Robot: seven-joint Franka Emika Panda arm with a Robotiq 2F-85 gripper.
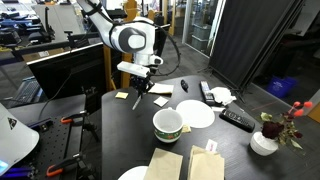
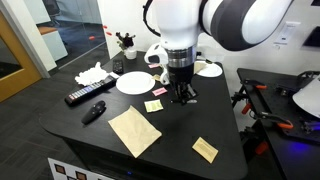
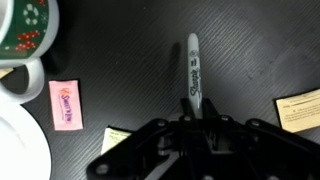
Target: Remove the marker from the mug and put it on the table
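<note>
In the wrist view the marker (image 3: 194, 65) is a thin light pen with a grey cap. It points away from my gripper (image 3: 192, 118), whose fingers close on its near end. The marker is just over or on the dark table (image 3: 120, 50). The white mug with the green band (image 3: 25, 30) stands off to the upper left, apart from the marker. In both exterior views my gripper (image 1: 140, 92) (image 2: 183, 95) is low over the table (image 1: 120, 135) (image 2: 170, 140). The mug (image 1: 167, 124) stands nearer the table's middle. The marker shows as a thin light stick there.
A pink packet (image 3: 66, 104) (image 2: 154, 105) and yellow notes (image 3: 298, 108) lie near the gripper. A white plate (image 1: 196, 114) (image 2: 133, 82), a black remote (image 1: 237, 120) (image 2: 85, 96), a brown paper napkin (image 2: 135, 130) and a small flower pot (image 1: 265, 140) are on the table.
</note>
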